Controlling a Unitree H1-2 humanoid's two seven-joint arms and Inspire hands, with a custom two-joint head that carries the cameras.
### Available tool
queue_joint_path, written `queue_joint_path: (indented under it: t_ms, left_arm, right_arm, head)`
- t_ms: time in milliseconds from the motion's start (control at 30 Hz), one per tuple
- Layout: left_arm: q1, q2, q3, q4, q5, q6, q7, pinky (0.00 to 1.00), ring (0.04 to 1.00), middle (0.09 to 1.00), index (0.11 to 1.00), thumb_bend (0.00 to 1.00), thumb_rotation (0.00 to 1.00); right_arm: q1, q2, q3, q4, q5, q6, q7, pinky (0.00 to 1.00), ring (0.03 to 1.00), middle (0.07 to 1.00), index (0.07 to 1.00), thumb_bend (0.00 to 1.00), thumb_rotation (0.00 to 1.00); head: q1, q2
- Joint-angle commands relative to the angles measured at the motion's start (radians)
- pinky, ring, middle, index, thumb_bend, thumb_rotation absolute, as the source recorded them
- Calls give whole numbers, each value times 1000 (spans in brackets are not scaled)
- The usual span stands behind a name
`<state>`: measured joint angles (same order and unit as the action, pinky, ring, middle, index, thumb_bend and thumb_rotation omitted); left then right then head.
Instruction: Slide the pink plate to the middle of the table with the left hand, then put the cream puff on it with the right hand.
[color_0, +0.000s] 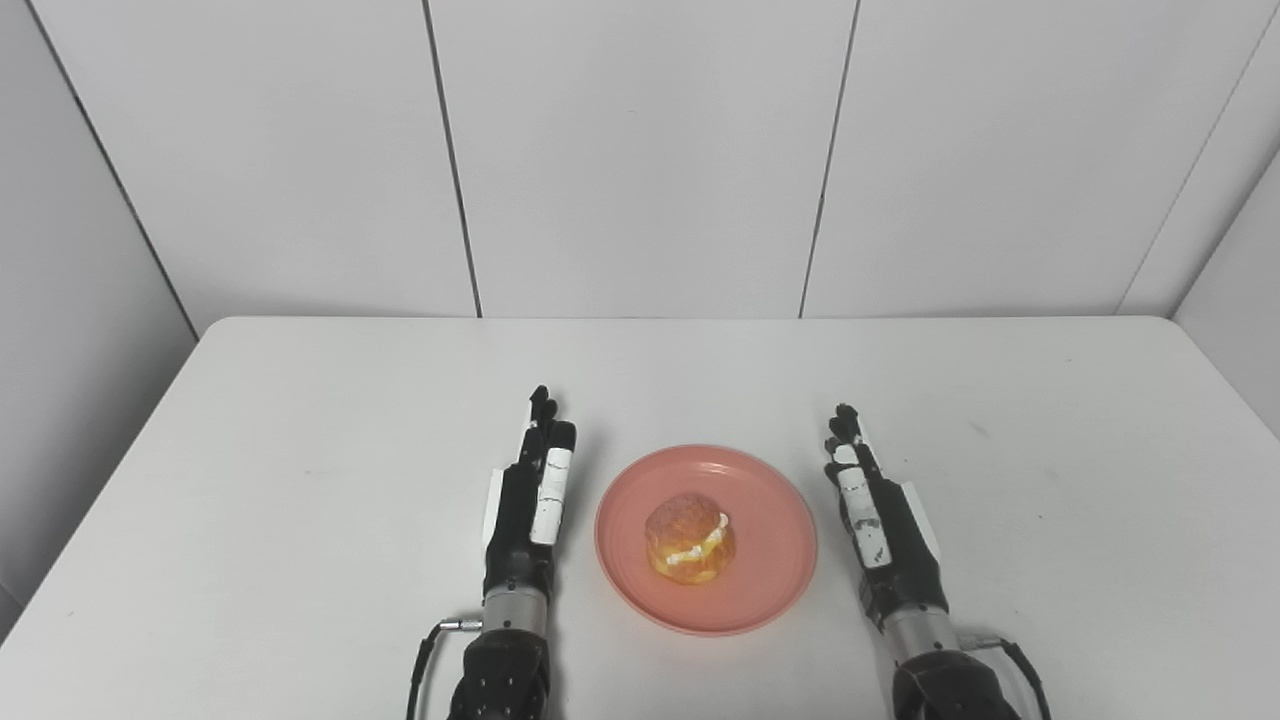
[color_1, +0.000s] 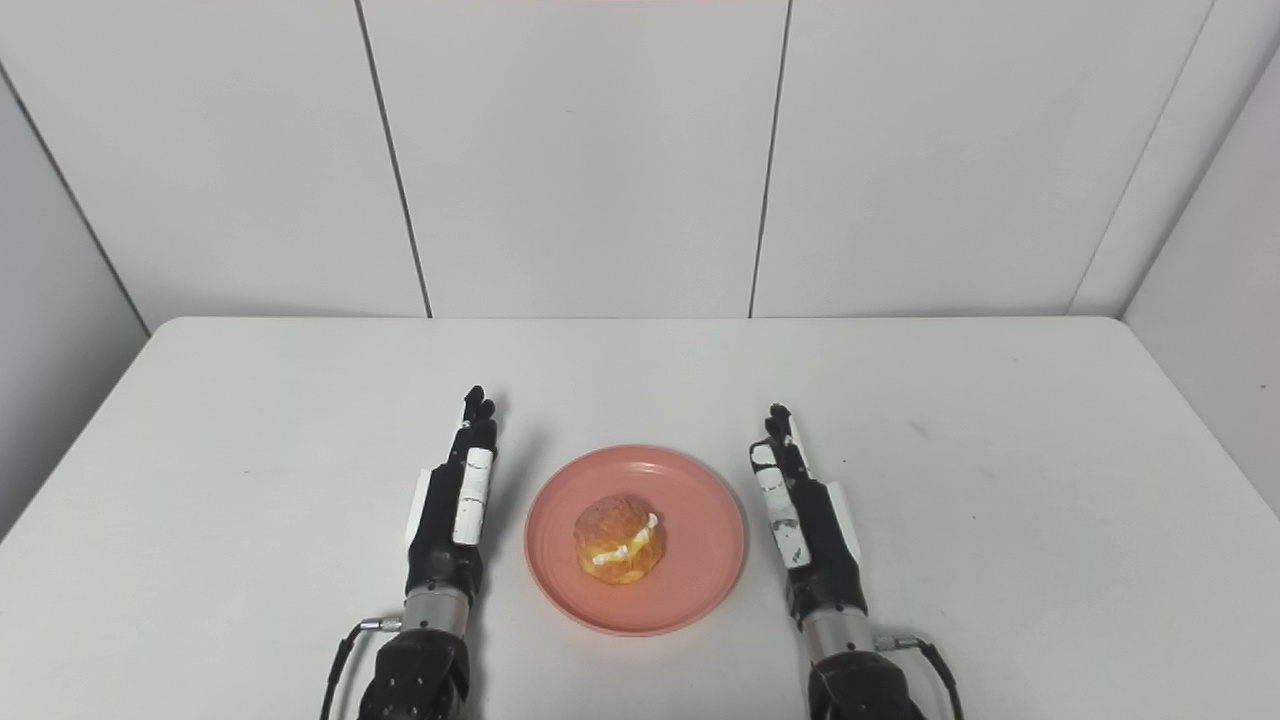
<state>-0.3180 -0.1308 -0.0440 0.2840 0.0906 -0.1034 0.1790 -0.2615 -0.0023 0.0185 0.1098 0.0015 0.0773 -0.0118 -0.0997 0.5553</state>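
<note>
Centrally, cream puff (color_0: 690, 541) on pink plate (color_0: 770, 500), between empty, straight-fingered left hand (color_0: 533, 500) and right hand (color_0: 875, 520).

The round pink plate (color_0: 752, 590) carries a golden-brown cream puff (color_0: 689, 539) with a white filling stripe, on the plain white worktop (color_0: 300, 480).

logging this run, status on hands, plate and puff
Left hand and right hand open, flanking the pink plate. Cream puff on plate, mid-table. Nothing in the way.
</note>
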Motion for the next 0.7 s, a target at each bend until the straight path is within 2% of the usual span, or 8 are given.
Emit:
queue_joint_path:
  t_ms: [0,400,667]
  left_arm:
    - [39,4,0,20,5,8,-8,1000,1000,1000,1000,859,1000]
    - [47,4,-4,21,5,0,-9,1000,1000,1000,998,863,1000]
    - [48,4,-4,29,7,-4,-7,1000,1000,1000,995,880,1000]
  right_arm:
    - [-1,-4,1,-12,1,57,12,1000,1000,1000,1000,858,1000]
    - [6,-3,-5,-9,8,31,8,1000,1000,1000,1000,865,1000]
    - [-2,14,-39,28,52,32,-2,1000,1000,1000,1000,861,1000]
  head:
    - [1,1]
    - [2,4]
    - [1,5]
